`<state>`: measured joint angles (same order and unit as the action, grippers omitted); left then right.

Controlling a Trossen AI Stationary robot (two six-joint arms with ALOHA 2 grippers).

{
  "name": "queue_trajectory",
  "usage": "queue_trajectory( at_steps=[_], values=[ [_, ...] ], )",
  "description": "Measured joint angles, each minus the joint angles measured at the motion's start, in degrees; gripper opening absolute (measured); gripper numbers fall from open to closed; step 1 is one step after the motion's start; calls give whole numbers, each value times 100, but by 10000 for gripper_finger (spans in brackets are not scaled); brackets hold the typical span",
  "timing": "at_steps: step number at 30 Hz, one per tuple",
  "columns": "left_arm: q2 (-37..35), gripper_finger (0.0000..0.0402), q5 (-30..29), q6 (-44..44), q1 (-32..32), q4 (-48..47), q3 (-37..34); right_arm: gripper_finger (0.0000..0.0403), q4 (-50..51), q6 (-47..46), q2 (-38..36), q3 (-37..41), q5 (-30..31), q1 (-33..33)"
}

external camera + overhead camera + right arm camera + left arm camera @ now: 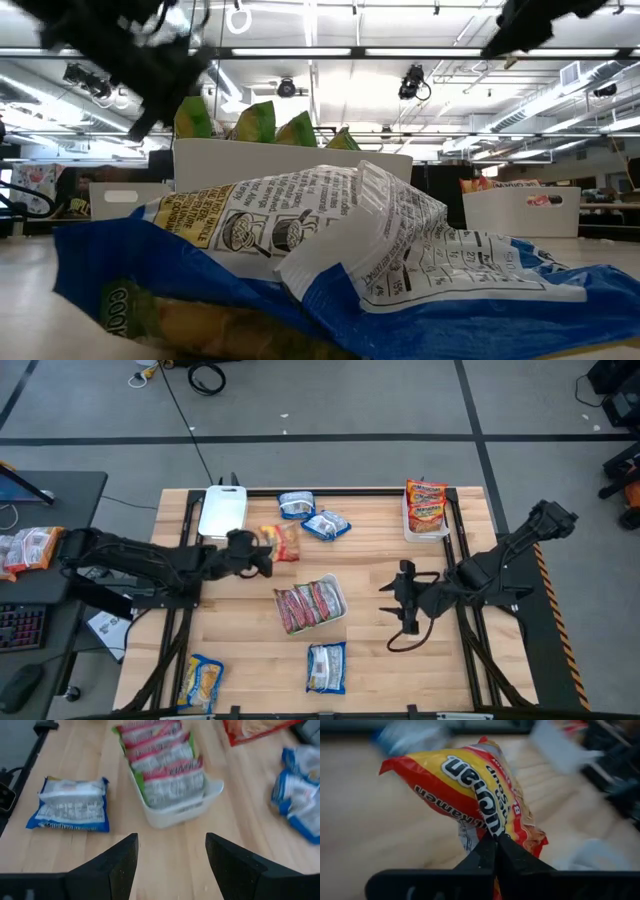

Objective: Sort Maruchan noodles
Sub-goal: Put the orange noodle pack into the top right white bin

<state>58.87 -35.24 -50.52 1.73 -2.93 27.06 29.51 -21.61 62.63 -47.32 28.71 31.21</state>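
An orange-yellow-red Maruchan packet (480, 790) stands in front of my left gripper (496, 839), which is shut on it left of the table's middle (262, 558). My right gripper (171, 845) hangs open over bare wood at the right (400, 600), touching nothing. Silvery-green and red packets fill a white tray (310, 603) in the middle. Orange packets lie in a far-right tray (426, 507). Blue-white packets lie flat at the far side (296, 504) (326, 525) and the near side (326, 666). My left gripper pinches the orange packet's crimped edge (490, 827) between its two shut fingers. The fingers come from the table's left, slanting a little downward. The packet sticks out beyond the fingertips, tilted, and looks lifted clear of the wood.
A white tray (222, 510) with nothing in it stands at the far left. Another packet (202, 682) lies at the near left corner. A blue-white packet (350, 260) fills the low view's foreground. Bare wood lies between the middle tray and my right gripper.
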Motion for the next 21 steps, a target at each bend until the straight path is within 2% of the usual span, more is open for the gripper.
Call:
queue_trajectory(
  at_steps=[4,9,15,21],
  values=[
    [0,3,-14,1348,3,-565,1061,238,-39,185,0,-353,61,-346],
    [337,2,-190,2447,-133,-1269,2301,238,-32,690,-1,-877,98,-672],
    [1667,1,-192,3044,-65,-1514,3512,238,714,1115,-7,-1550,195,-675],
    [3230,1,-67,3369,267,-1547,4383,238,2038,639,-57,-1723,433,-509]
  ],
)
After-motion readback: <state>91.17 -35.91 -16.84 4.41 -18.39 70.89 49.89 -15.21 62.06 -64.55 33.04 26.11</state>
